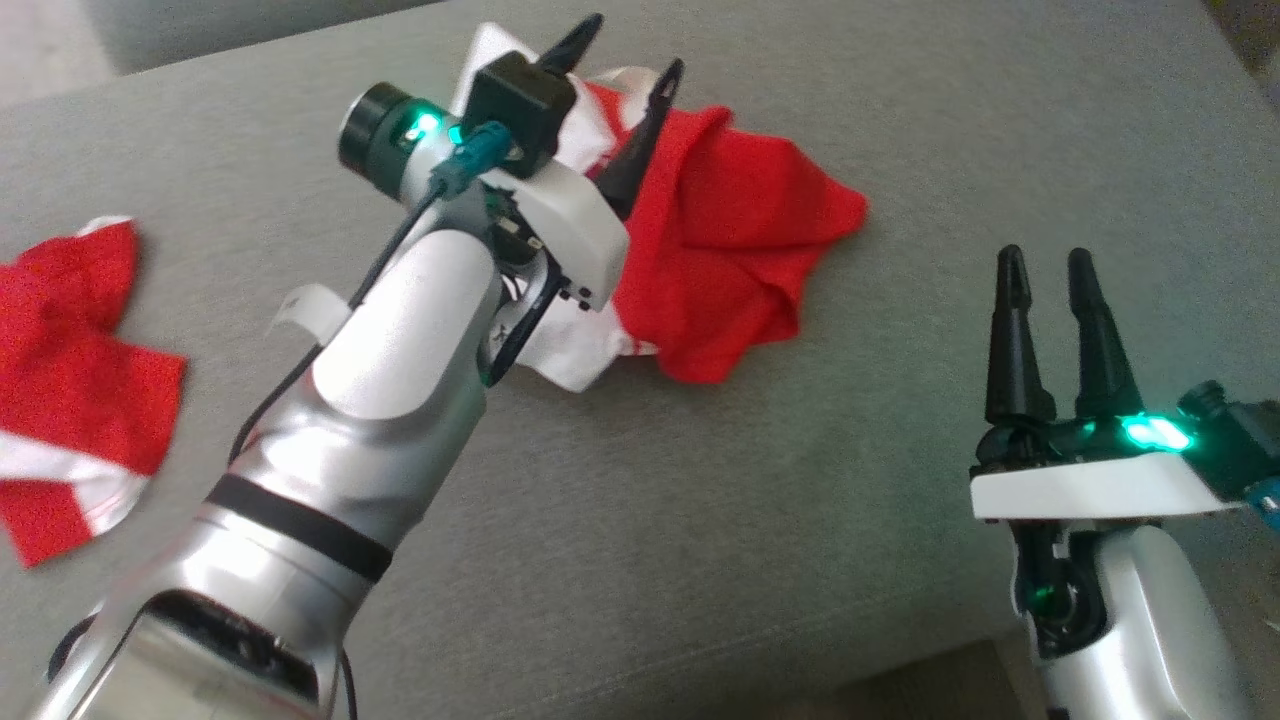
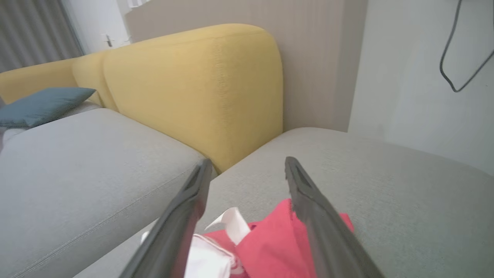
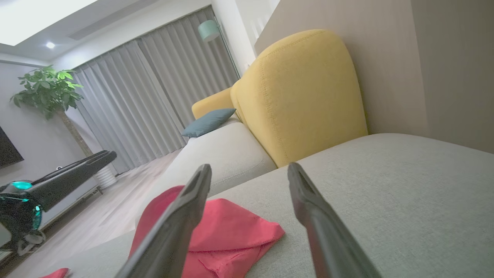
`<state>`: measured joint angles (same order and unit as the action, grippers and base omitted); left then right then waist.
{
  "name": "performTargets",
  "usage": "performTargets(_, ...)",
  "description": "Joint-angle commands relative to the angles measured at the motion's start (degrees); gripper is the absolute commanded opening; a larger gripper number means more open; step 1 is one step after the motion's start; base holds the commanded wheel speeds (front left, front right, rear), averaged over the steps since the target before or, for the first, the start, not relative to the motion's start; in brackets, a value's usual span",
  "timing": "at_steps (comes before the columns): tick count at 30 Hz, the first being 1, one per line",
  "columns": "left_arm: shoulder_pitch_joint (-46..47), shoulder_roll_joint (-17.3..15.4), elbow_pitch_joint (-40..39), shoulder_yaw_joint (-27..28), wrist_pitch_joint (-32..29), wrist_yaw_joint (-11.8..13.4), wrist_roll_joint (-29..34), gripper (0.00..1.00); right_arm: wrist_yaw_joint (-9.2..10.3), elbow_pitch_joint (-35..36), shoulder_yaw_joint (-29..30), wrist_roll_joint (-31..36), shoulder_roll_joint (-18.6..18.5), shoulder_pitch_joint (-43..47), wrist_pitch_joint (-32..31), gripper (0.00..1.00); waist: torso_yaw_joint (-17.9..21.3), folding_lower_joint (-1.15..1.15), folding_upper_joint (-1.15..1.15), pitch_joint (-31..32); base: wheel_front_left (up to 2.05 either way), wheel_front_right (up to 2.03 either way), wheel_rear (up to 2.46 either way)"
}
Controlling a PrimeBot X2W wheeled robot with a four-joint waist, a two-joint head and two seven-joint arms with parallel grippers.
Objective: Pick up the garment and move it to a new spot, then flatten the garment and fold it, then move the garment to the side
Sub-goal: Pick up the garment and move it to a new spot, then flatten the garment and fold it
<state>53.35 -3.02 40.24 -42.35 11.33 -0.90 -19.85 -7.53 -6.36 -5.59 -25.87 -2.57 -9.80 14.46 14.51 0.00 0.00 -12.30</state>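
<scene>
Right now the garment (image 1: 740, 250), a crumpled heap of red and white cloth, is lying toward the far middle of the grey cushion (image 1: 700, 520). Its folds are overlapping and one red corner is pointing out to the robot's right. The left gripper (image 1: 637, 42) is hovering over the heap's left part, its fingers standing wide apart and gripping nothing. In the left wrist view the cloth is showing low between the two dark fingers. The right gripper (image 1: 1045, 253) is waiting near the cushion's front right, well apart from the cloth, its jaws likewise spread and empty.

Judging from how things are lying, flattening is the step in hand. Doing it well is probably meaning that each gripper is pinching a single layer at an outer edge rather than biting into the bunched middle. The left would be taking the white hem side and the right the free red corner. Both would then be drawing outward together, low over the cushion, so no fold is getting trapped underneath. Another red and white piece (image 1: 70, 380) is lying at the cushion's left edge, so the spread is better kept away from it.
</scene>
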Motion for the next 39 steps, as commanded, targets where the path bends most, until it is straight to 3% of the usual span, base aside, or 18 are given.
performTargets(1, 1.9, -1.2, -1.3, 2.4, 1.0, 0.7, -0.6, 1.0, 0.04, 1.7, -0.7, 0.8, -0.3, -0.5, 0.5, 1.0, -3.6, 0.0, 0.0, 1.6, 0.0, 0.0, 0.0)
performTargets(10, -9.2, -8.1, -5.5, 8.0, 3.4, 3.3, -4.1, 1.0, 0.04, 0.6, 1.4, 4.4, -0.3, 2.2, 0.5, 1.0, -14.8, 0.0, 0.0, 7.0, 0.0, 0.0, 0.0)
performTargets(18, -27.7, -14.3, -20.0, 13.6, 3.6, 7.1, -4.0, 1.0, 0.04, -0.7, 0.6, 7.0, -0.3, 4.9, 0.5, 1.0, -20.3, 0.0, 0.0, 10.8, 0.0, 0.0, 0.0)
performTargets(27, -44.0, -11.3, -34.2, 20.3, 3.7, 9.5, -0.2, 1.0, 0.04, -1.6, 0.4, 8.2, -0.3, 7.3, 0.5, 1.0, -21.5, 0.0, 0.0, 12.6, 0.0, 0.0, 0.0)
performTargets(39, -46.5, -6.7, -35.6, 24.2, 3.7, 4.5, 4.6, 1.0, 0.04, -3.4, 0.0, 9.9, -0.3, 6.4, 0.5, 1.0, -23.4, 0.0, 0.0, 10.4, 0.0, 0.0, 0.0)
